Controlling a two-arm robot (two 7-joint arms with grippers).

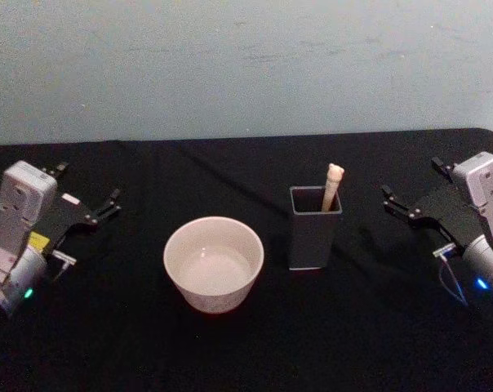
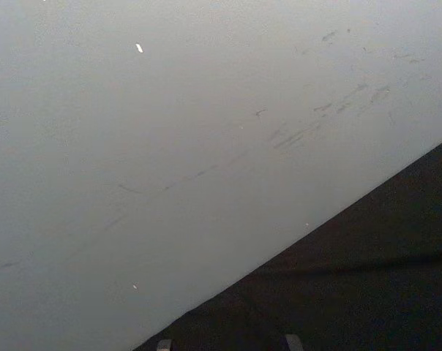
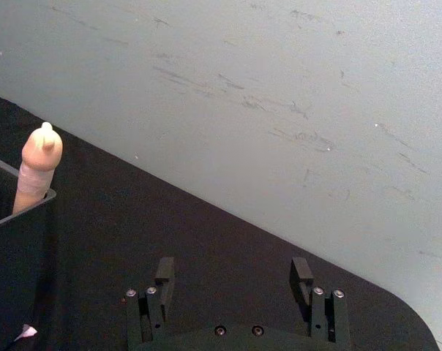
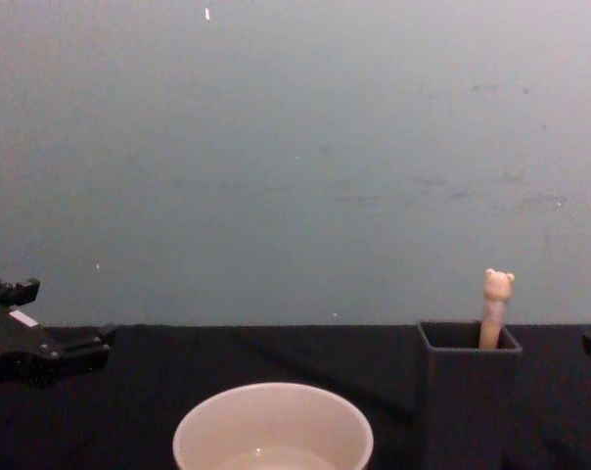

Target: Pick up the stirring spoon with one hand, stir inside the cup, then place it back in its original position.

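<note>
Spoon time has not come yet: the stirring spoon (image 1: 333, 186) stands in the dark grey holder (image 1: 314, 241). It leans in the far corner of the holder, on the robot's right side. Its beige handle, with a tiny bear on top, sticks up over the rim. The round metal end is down inside the holder and cannot be seen.

The cup (image 1: 214, 296) sits on the black table (image 1: 230, 163), near the holder and on its left. It is a bit closer to the robot. The two do not touch. The cup is wide, round and creamy white, and it stands upright. Whether there is anything in it, I cannot tell.

The left gripper (image 1: 90, 181) is out at the left side of the table, well apart from the cup. Its jaws are spread wide and hold nothing.

The right gripper (image 1: 411, 177) is out at the right side of the table, apart from the holder. Its jaws point toward the holder. They are spread wide too, with nothing between them. From the right wrist view, the bear top of the spoon can be seen past the jaws, off to one side.

A plain pale wall (image 1: 230, 65) stands behind the table.
</note>
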